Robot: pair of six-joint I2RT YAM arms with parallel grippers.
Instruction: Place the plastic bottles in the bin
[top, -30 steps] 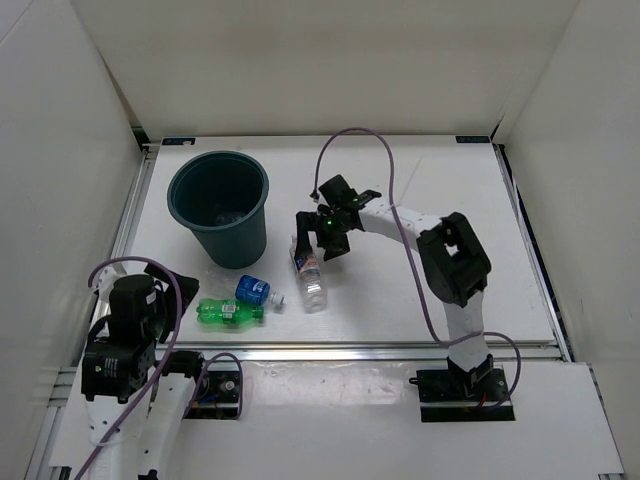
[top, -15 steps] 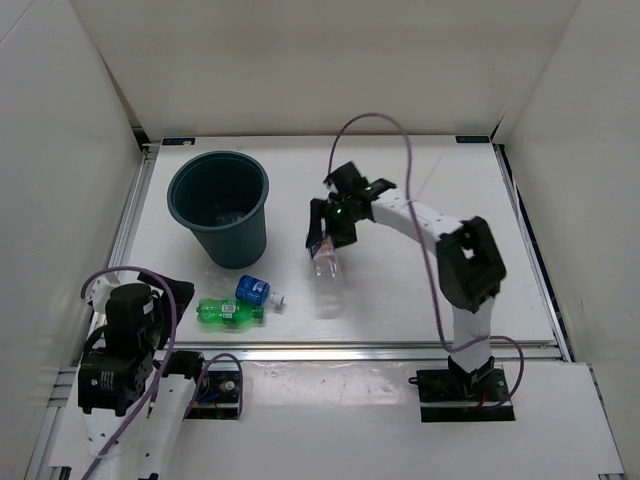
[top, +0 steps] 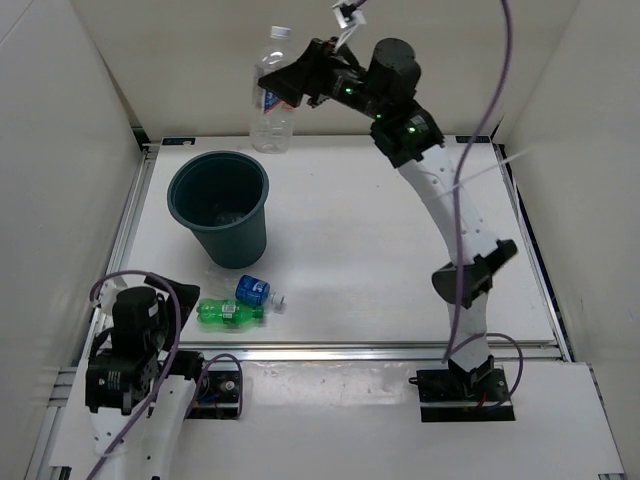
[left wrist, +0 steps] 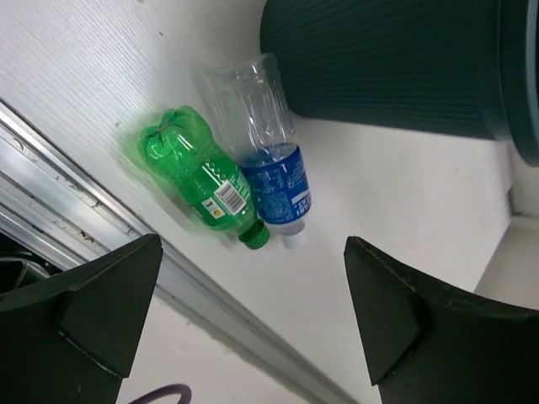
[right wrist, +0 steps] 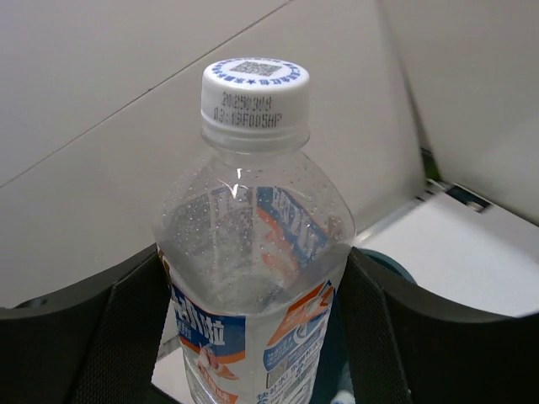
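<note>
right gripper [top: 287, 82] opening round the labelled bottle [top: 271, 108], cap up, bin [top: 240, 235] down below it. left gripper [left wrist: 253, 313] wide open, green bottle [left wrist: 198, 181] and blue-label bottle [left wrist: 274, 168] lying touching just ahead of it.

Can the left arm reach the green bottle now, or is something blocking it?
Probably yes: the open left gripper looks straight at the green bottle, with nothing between them. The blue-label bottle lying right beside it may crowd one finger.
</note>
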